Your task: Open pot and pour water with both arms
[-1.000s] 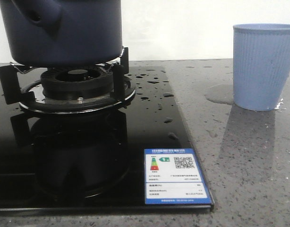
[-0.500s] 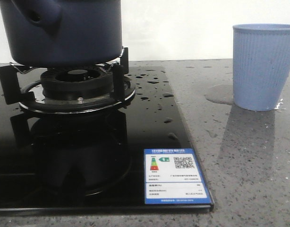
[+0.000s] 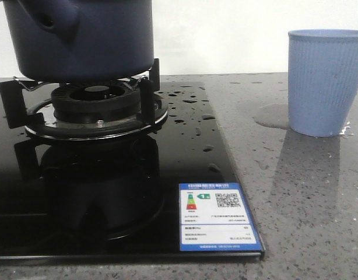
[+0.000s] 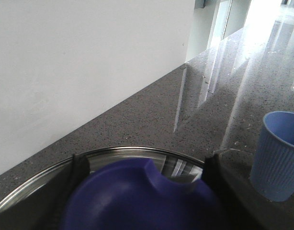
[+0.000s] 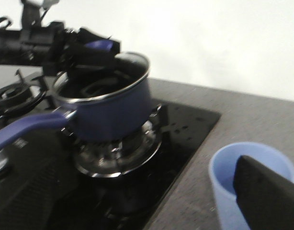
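The dark navy pot (image 3: 86,41) stands on the burner grate (image 3: 97,108); its side tube faces the front camera. In the right wrist view the pot (image 5: 113,108) stands covered, with a long blue handle (image 5: 22,132) sticking out. My left gripper (image 4: 144,191) is shut on the blue knob (image 4: 137,196) of a steel-rimmed lid (image 4: 132,153). The lid still lies on the pot. My right gripper (image 5: 147,206) is open and empty, low over the hob between handle and cup. Water lies as drops (image 3: 190,100) on the hob and a puddle (image 3: 272,116) beside the cup.
A pale blue ribbed cup (image 3: 326,81) stands on the grey stone counter (image 3: 295,198), right of the black glass hob (image 3: 185,163). It also shows in the left wrist view (image 4: 278,158) and the right wrist view (image 5: 228,177). A white wall runs behind.
The front view has shifted a hair to the right as a whole. The pot has moved slightly to the right on the grate; the cup and the drops keep their places.
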Motion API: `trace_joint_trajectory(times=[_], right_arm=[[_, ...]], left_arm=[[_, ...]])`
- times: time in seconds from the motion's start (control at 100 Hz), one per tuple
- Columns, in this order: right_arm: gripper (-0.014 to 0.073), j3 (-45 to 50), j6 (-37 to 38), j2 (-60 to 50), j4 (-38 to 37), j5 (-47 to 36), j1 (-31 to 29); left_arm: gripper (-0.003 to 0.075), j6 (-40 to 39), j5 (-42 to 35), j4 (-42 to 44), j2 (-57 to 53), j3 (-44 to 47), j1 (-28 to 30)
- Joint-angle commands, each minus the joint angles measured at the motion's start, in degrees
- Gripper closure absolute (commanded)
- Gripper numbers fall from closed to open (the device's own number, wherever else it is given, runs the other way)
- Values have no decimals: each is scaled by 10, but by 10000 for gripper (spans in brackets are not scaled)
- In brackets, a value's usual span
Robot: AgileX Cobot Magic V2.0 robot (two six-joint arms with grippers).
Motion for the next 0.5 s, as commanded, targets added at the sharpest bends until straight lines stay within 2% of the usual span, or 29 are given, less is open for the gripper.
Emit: trace_joint_trajectory(times=[0.0,0.21,0.49], right_arm=[[-59,-18,-5,7,5,-78,1],[-59,-5,-5,18,-86,-174,1],[-59,63,-5,64,-64,-171,1]], left_arm=[[498,1,10,-52,-29,-25,-1],[498,-2,3,-52,-86,-54,2],[498,-6,-8,-52,-148,-58,2]])
